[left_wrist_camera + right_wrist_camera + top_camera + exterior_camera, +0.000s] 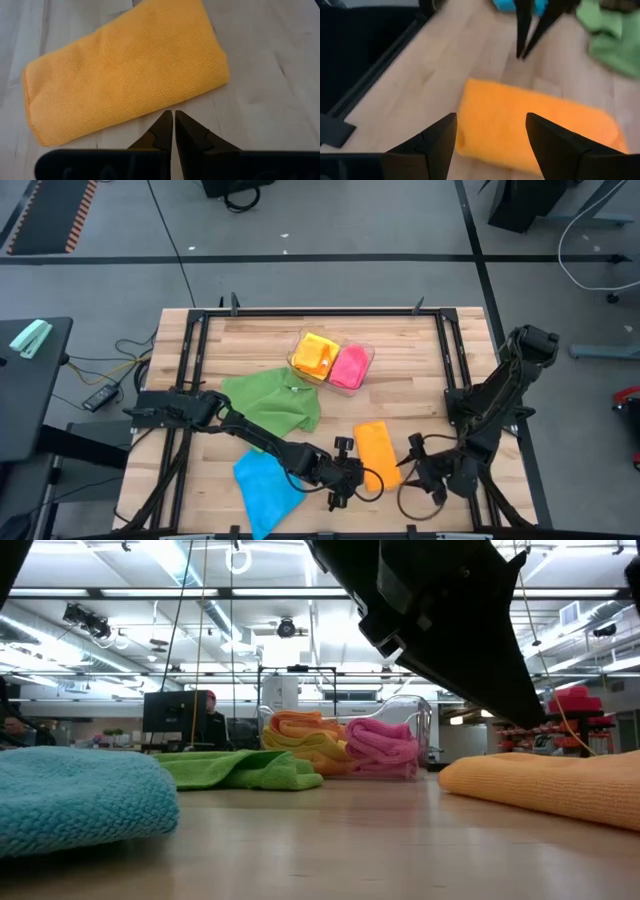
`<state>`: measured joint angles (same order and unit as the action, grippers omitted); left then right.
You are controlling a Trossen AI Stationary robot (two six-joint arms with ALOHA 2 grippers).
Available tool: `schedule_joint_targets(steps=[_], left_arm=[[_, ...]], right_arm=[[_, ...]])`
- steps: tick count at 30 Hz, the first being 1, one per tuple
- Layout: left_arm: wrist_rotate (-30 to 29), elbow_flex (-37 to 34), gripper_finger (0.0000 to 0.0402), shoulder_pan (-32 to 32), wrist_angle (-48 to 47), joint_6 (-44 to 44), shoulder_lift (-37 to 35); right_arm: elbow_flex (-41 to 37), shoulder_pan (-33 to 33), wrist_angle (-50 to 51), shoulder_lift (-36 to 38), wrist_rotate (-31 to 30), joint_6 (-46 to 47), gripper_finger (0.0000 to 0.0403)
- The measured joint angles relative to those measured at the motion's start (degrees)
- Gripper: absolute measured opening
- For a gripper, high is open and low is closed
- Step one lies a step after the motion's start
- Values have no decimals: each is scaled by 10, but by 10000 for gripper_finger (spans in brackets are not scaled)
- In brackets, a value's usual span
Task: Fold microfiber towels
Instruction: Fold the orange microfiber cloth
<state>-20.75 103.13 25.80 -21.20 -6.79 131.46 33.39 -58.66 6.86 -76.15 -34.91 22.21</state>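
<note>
A folded orange towel (377, 452) lies flat on the wooden table (420, 380), toward its near right. My left gripper (173, 120) is shut, with nothing between its fingers. Its tips stand just off the towel's left long edge and point slantwise down; the right wrist view shows them (521, 50) clear of the cloth. My right gripper (492, 127) is open at the towel's right side, its fingers spread above the towel's near end (485, 135) without touching it. A blue towel (265, 482) and a crumpled green towel (275, 402) lie to the left.
A clear plastic tray (366, 352) at the far middle holds folded yellow-orange (315, 355) and pink (349, 367) towels. A black frame (450, 350) runs around the tabletop. Bare wood lies between the tray and the orange towel.
</note>
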Motion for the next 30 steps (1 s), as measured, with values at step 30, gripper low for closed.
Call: schedule_joint_targets(steps=[30], left_arm=[[0,0,38,14,-22,0,0]], right_arm=[[175,6,55,-310,-90,-138,248]])
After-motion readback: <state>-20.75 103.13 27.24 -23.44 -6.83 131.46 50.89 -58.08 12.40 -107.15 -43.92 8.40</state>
